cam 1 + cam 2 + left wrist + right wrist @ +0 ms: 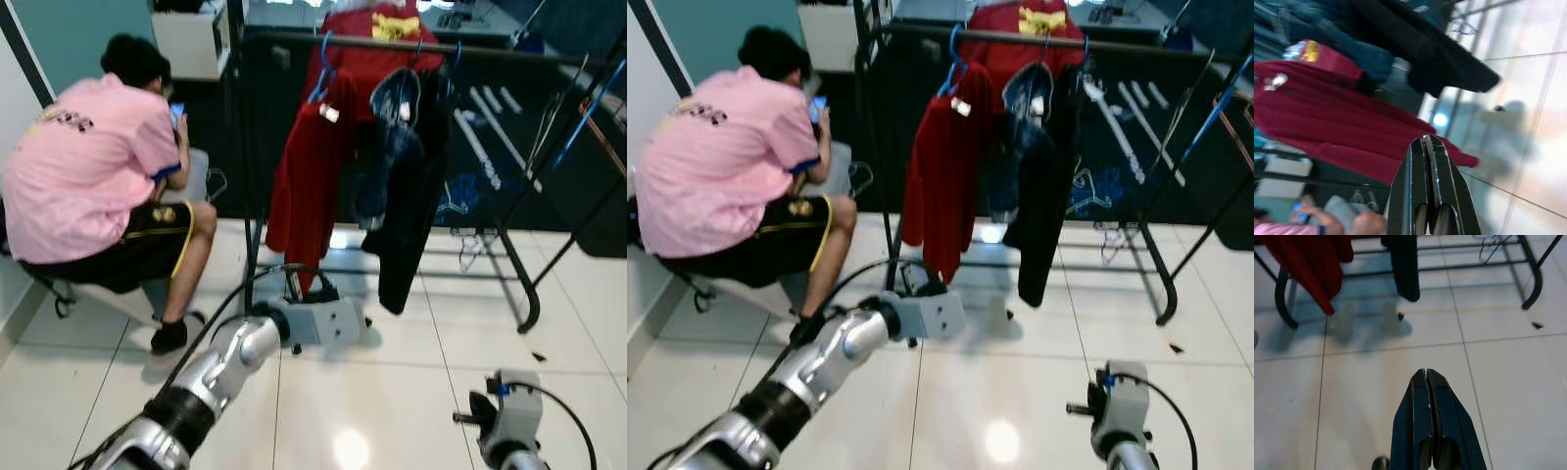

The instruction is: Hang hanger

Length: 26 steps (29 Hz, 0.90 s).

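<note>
A black clothes rack [529, 294] stands ahead, its rail [490, 49] running across the top. From the rail hang a red garment [309, 176] on a blue hanger [323, 64], a denim piece [392, 137] and a black garment [411, 225]. My left arm [245, 343] reaches forward low over the floor, below the red garment's hem. The left gripper [1425, 139] is shut with nothing in it and faces the red garment [1342, 127]. My right gripper [1426, 372] is shut and empty, held low over the tiles at my right.
A person in a pink shirt [88, 166] sits on a stool at the left, close to the rack's left leg. Loose hangers [1089, 191] lie behind the rack. The rack's slanted poles [588, 108] stand at the right. White tiled floor [392, 392] lies in front.
</note>
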Available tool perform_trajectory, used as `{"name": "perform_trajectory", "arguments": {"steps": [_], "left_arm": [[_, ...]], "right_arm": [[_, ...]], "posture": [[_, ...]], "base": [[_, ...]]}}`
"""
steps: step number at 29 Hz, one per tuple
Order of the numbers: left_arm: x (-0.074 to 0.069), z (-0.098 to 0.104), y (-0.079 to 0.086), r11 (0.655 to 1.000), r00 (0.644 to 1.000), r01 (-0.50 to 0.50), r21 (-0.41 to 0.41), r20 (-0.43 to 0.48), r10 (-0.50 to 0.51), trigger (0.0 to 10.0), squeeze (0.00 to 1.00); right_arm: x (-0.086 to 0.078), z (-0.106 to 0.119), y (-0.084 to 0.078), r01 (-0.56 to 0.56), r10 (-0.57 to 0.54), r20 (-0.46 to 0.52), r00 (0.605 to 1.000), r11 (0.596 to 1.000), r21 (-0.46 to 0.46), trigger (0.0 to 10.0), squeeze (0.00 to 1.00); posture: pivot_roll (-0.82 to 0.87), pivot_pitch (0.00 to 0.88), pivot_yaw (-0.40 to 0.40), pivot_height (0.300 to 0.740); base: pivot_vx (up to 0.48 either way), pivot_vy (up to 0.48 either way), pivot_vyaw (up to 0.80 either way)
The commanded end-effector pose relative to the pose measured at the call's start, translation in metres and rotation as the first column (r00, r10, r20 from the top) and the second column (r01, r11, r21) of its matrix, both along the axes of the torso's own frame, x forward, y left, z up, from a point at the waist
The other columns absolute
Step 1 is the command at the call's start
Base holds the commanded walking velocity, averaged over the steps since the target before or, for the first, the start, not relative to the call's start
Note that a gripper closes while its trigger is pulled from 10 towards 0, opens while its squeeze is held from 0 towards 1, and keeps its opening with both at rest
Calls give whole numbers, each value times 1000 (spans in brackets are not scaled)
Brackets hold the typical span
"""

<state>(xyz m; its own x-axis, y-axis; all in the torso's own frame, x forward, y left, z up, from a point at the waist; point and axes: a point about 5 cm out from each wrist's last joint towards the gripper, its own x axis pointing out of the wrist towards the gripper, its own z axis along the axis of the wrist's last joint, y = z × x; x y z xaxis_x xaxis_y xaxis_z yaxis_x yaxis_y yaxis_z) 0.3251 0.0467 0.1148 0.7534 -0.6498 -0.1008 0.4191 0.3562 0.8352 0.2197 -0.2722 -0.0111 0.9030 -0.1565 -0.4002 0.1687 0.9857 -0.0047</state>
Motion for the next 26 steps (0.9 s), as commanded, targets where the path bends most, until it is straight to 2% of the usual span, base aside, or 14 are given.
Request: {"name": "perform_trajectory", "arguments": {"steps": [1,3,4,5,6,7,8,10,12,16,18,22,25,26], "left_arm": [[0,-3,-2,1000,1000,-15,-10,19,15,10000,0],[4,-1,4,995,997,-72,-69,3,72,10000,0],[8,-1,17,974,988,-157,-161,-29,154,10000,0],[8,-1,17,974,988,-157,-161,-29,154,10000,0],[10,-3,38,919,961,-278,-280,-94,261,10000,0],[9,-12,66,826,910,-415,-381,-186,371,10000,0],[9,-12,66,826,910,-415,-381,-186,371,10000,0],[-1,-35,108,670,800,-600,-436,-321,507,10000,0],[-17,-62,135,594,717,-697,-401,-419,557,10000,0],[-25,-71,142,586,704,-709,-392,-434,562,10000,0],[-46,-91,152,555,663,-747,-366,-474,579,10000,0],[-65,-108,154,537,631,-771,-342,-520,576,10000,0],[-76,-115,152,498,608,-790,-358,-564,559,10000,0],[-80,-117,152,463,599,-799,-384,-585,547,10000,0]], "right_arm": [[-4,-3,-6,29,-29,-22,999,1000,-2,10000,0],[-2,-3,-7,29,-29,-24,999,1000,-4,10000,0],[-1,-3,-7,29,-29,-24,999,1000,-5,10000,0],[-1,-3,-7,29,-29,-24,999,1000,-5,10000,0],[-2,-4,-7,29,-29,-21,999,1000,-6,10000,0],[-4,-5,-6,28,-28,-18,999,1000,-7,10000,0],[-4,-5,-6,28,-28,-18,999,1000,-7,10000,0],[-10,-8,-5,31,-31,-14,999,1000,-4,10000,0],[-12,-8,-3,24,-24,-4,1000,1000,-11,10000,0],[-13,-8,-2,16,-16,2,1000,1000,-16,10000,0],[-14,-7,2,-8,8,24,1000,1000,-23,10000,0],[-18,-5,6,-35,36,53,998,999,-31,10000,0],[-25,-6,7,-44,46,63,997,998,-35,10000,0],[-29,-7,6,-43,45,65,997,998,-38,10000,0]], "posture": [[29,18,-75,740],[30,9,-73,740],[32,10,-72,740],[32,10,-72,740],[33,11,-68,740],[37,14,-62,740],[37,14,-62,740],[42,17,-55,740],[40,20,-50,740],[33,19,-47,740],[30,26,-40,740],[33,39,-40,740],[31,67,-41,740],[30,71,-41,740]], "base": [[0,0,0],[0,0,0],[0,0,0],[0,0,0],[0,0,0],[0,0,0],[0,0,0],[0,0,0],[0,0,0],[0,0,0],[0,0,0],[0,0,0],[0,0,0],[0,0,0]]}}
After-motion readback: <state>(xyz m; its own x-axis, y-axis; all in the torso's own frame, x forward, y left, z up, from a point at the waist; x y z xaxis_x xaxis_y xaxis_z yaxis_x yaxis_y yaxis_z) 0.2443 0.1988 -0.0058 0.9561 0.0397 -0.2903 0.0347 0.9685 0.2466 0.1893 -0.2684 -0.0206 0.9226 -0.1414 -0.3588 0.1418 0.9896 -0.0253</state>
